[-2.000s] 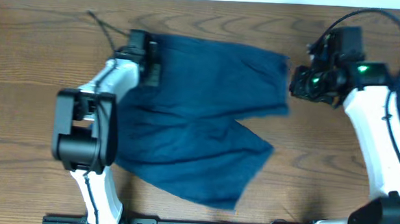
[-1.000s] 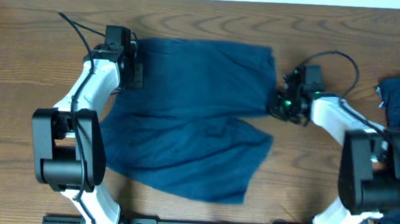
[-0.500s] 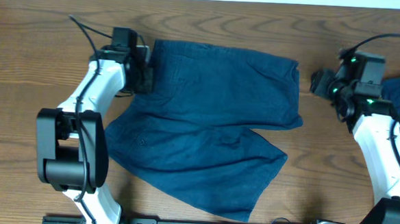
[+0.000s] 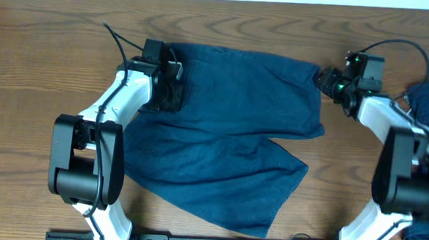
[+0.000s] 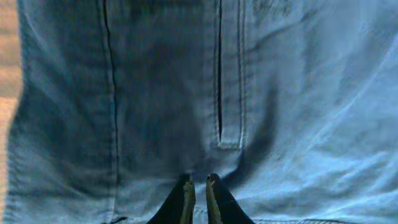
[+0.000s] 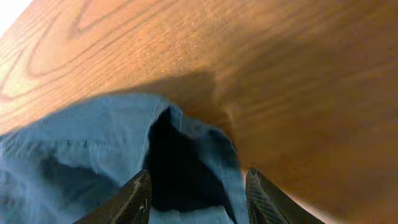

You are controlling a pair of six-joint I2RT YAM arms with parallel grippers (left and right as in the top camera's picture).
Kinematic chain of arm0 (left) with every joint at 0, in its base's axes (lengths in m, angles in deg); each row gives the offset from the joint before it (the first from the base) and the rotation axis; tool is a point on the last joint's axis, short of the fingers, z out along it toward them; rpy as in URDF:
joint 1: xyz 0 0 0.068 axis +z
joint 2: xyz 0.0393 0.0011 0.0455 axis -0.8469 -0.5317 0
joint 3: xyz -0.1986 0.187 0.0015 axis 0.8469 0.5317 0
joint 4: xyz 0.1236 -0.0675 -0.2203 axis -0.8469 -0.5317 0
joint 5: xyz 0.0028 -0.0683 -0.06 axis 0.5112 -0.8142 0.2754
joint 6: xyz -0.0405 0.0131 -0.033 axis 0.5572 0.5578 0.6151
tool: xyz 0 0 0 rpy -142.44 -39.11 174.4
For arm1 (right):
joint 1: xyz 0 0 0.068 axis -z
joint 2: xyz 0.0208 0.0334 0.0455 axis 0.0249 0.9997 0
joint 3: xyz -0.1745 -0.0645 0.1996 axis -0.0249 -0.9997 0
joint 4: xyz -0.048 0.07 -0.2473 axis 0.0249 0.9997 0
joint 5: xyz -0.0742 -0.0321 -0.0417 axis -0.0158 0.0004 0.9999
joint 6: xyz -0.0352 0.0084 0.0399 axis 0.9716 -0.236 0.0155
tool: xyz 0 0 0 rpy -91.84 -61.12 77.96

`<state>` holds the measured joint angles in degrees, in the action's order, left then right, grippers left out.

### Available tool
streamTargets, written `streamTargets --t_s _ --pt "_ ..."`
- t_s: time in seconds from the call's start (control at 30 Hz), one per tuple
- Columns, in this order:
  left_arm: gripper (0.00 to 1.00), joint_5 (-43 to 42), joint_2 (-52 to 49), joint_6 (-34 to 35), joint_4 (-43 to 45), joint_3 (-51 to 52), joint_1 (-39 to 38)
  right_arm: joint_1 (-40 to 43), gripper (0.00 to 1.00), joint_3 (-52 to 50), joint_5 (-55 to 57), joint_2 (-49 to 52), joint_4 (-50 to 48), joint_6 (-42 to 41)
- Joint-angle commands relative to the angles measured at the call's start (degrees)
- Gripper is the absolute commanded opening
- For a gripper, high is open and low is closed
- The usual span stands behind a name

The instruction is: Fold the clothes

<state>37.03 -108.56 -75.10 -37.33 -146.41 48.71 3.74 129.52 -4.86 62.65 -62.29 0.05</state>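
Note:
The dark navy shorts (image 4: 236,128) lie spread flat on the wooden table, waistband to the left and the two legs to the right. My left gripper (image 4: 173,88) is at the waistband end, over the cloth. In the left wrist view its fingers (image 5: 197,180) are pinched together on the shorts (image 5: 298,93), just below a stitched pocket slit. My right gripper (image 4: 322,80) is at the far right corner of the upper leg. In the right wrist view its fingers (image 6: 199,175) are spread wide on either side of the raised hem corner (image 6: 81,143), not closed on it.
More dark blue clothing (image 4: 427,98) lies at the table's right edge, behind the right arm. Bare wooden table (image 6: 280,74) surrounds the shorts. A black cable (image 4: 119,41) trails from the left arm.
My right gripper has come down to the shorts' far right corner. My left gripper has shifted slightly right and down on the waistband. The shorts have hardly moved in the last half second.

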Motion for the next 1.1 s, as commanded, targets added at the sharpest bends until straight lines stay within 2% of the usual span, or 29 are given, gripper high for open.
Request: streamTargets --t_s 0.0,0.2,0.23,0.3,0.43,0.67,0.87,1.07 --pt "0.11 0.02 -0.22 -0.37 -0.33 0.72 0.13 -0.66 0.46 6.08 -5.31 3.76 -0.68 -5.88" --pt "0.12 0.20 -0.44 -0.37 -0.48 0.72 0.13 -0.74 0.35 9.73 -8.81 8.09 -2.99 -8.74" --pt "0.13 0.24 -0.55 -0.39 -0.52 0.79 0.13 -0.74 0.36 9.75 -8.94 8.20 -3.26 -9.05" --pt "0.13 0.35 -0.57 -0.37 -0.50 1.09 0.13 -0.74 0.43 9.75 -9.35 8.39 -3.08 -10.16" --pt "0.13 0.37 -0.59 -0.37 -0.28 1.97 0.13 -0.74 0.45 9.75 -10.19 8.39 -2.12 -10.14" --pt "0.14 0.35 -0.63 -0.37 0.09 3.30 0.13 -0.37 0.42 9.75 -11.47 8.37 1.81 -11.13" --pt "0.15 0.37 -0.66 -0.39 0.11 3.34 0.13 3.32 0.37 10.99 -17.59 6.84 3.04 -7.08" --pt "0.15 0.37 -0.66 -0.37 1.16 3.34 0.13 3.54 0.38 11.28 -18.21 6.86 7.17 -7.13"
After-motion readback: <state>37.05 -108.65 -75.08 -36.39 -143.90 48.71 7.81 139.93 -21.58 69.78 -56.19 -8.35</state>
